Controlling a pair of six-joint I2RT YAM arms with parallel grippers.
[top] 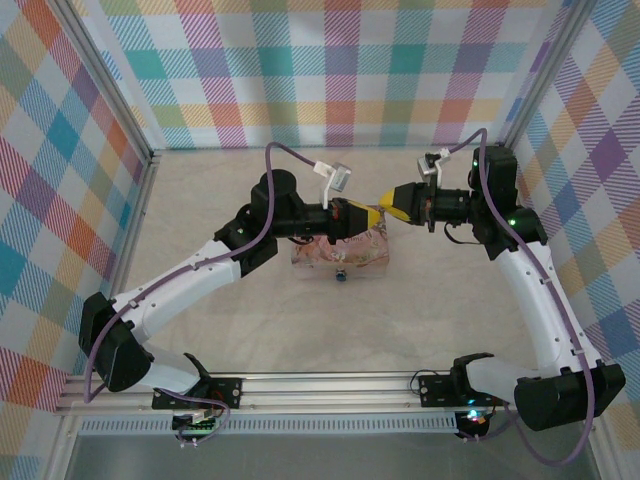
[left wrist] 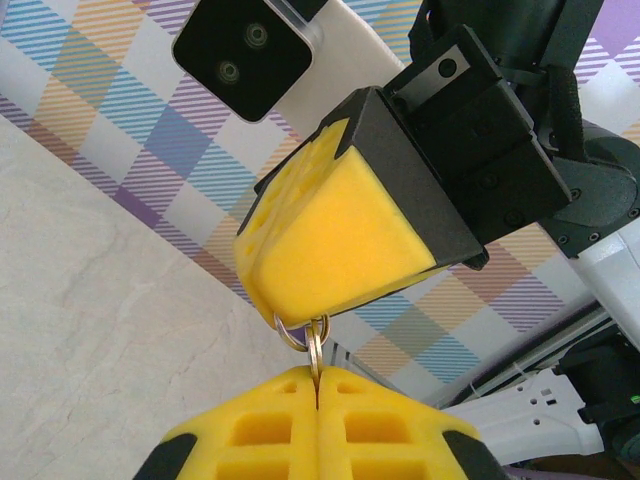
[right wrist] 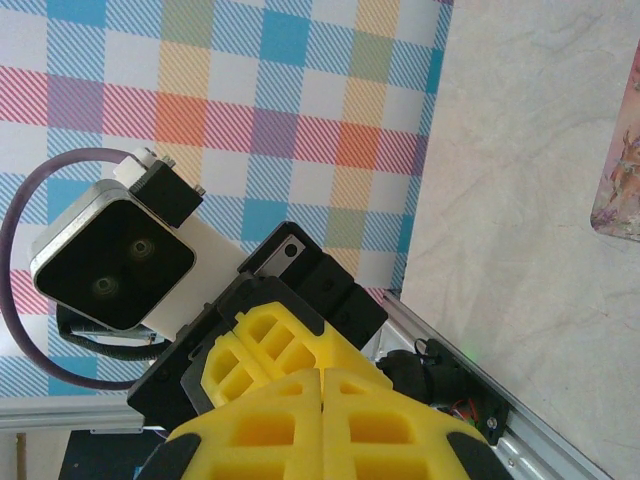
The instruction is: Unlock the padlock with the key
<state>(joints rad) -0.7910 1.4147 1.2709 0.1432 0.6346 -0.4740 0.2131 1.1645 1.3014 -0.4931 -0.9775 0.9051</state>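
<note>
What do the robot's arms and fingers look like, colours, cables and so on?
The left arm and right arm have white links and black joints. Each carries a purple cable and a boxy wrist camera. The fingers are chunky yellow blocks with square cut-outs. Small green lights glow on the right arm.

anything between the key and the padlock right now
Nothing visible. The key is pinched in the left gripper above the pink tin; the padlock lies uncovered at the tin's near edge.
</note>
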